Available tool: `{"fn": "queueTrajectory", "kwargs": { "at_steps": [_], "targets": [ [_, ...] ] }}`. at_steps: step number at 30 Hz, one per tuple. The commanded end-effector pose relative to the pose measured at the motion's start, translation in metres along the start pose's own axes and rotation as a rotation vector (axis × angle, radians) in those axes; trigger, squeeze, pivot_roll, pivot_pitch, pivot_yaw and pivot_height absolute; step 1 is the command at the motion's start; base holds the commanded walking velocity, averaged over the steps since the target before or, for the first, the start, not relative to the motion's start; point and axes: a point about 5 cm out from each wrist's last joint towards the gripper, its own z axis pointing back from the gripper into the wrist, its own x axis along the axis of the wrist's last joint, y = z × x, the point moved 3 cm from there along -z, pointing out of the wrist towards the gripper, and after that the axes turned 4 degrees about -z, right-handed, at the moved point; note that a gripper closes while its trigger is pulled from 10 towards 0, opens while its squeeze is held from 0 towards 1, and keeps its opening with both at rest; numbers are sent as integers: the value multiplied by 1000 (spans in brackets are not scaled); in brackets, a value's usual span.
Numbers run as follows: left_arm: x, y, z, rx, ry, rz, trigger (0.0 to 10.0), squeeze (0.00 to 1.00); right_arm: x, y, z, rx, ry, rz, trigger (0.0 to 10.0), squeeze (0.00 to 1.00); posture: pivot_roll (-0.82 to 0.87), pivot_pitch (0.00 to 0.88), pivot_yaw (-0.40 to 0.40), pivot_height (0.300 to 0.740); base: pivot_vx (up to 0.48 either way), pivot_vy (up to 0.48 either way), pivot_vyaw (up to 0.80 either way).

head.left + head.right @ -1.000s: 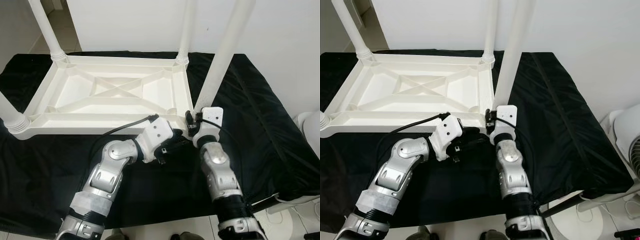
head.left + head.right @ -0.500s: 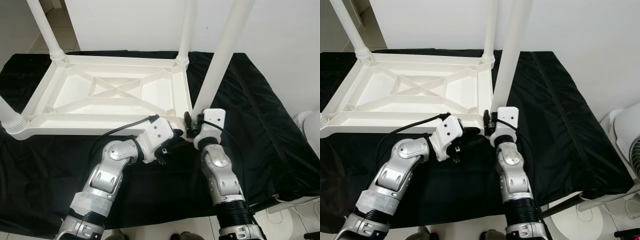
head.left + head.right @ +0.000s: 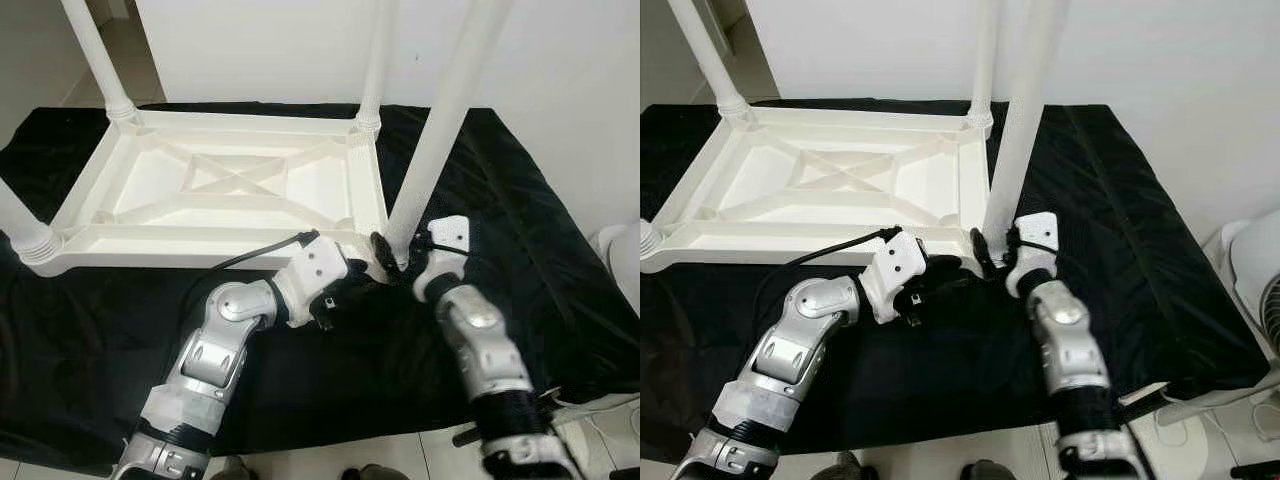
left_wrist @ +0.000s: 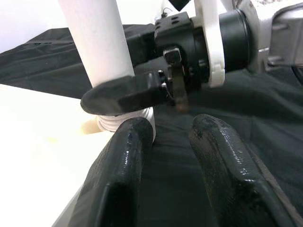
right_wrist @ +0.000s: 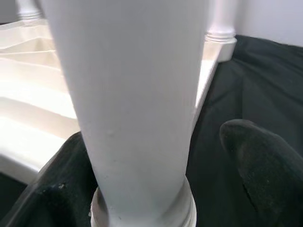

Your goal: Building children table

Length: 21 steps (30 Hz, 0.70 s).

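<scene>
1. White plastic table (image 3: pixel 235 195) lies upside down on a black cloth (image 3: pixel 520 220); ribbed underside faces up.
2. Table leg (image 3: pixel 440 120) stands at the table's near right corner, leaning slightly away from the table, its ringed foot at the corner socket.
3. Two more legs rise from the table's far corners: far left leg (image 3: pixel 98 55) and far right leg (image 3: pixel 376 60). A fourth leg (image 3: pixel 22 228) sits at the near left corner.
4. Right gripper (image 3: pixel 392 258) is at the base of the near right leg, fingers spread, one on each side of it; in the right wrist view one finger (image 5: pixel 258 161) stands clear of the leg.
5. Left gripper (image 4: pixel 163 142) is just beside that same corner, low over the cloth; fingers parted, holding nothing.
6. White wall (image 3: pixel 270 45) rises behind the table.
</scene>
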Motion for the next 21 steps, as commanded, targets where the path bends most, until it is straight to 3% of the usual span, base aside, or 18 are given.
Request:
{"fn": "queueTrajectory", "kwargs": {
  "at_steps": [1, 3, 4, 9, 10, 11, 12, 14, 21],
  "targets": [
    [-3, 9, 0, 112, 22, 2, 10000, 0, -3, -1, 0, 48, 11, 1, 10000, 0, -113, 38, -6, 740, 0, 0, 0],
    [-3, 10, -1, 111, 22, 1, 10000, 0, -3, 0, -2, 89, 22, 12, 10000, 0, -113, 38, -6, 740, 0, 0, 0],
    [-2, 11, -1, 111, 20, -4, 10000, 0, -2, 3, -8, 182, 45, 45, 10000, 0, -113, 37, -1, 740, 0, 0, 0],
    [-1, 12, -1, 114, 19, -7, 10000, 0, -5, 7, -17, 264, 77, 77, 10000, 0, -106, 39, -2, 740, 0, 0, 0],
    [-1, 13, -1, 116, 18, -7, 10000, 0, -6, 8, -19, 281, 88, 81, 8745, 0, -103, 40, -2, 740, 0, 0, 0],
    [-1, 13, -1, 116, 18, -7, 10000, 0, -6, 8, -19, 281, 88, 81, 8745, 0, -103, 40, -2, 740, 0, 0, 0],
    [-1, 13, -1, 117, 18, -7, 10000, 0, -8, 8, -20, 289, 96, 90, 6510, 0, -103, 40, -2, 740, 0, 0, 0],
    [-1, 13, 0, 120, 18, -8, 10000, 0, -11, 8, -22, 308, 109, 93, 0, 0, -97, 43, -3, 740, 0, 0, 0],
    [-1, 14, 2, 126, 24, -7, 10000, 0, -17, 5, -23, 323, 129, 88, 0, 0, -88, 50, -3, 740, 0, 0, 0]
  ]
}}
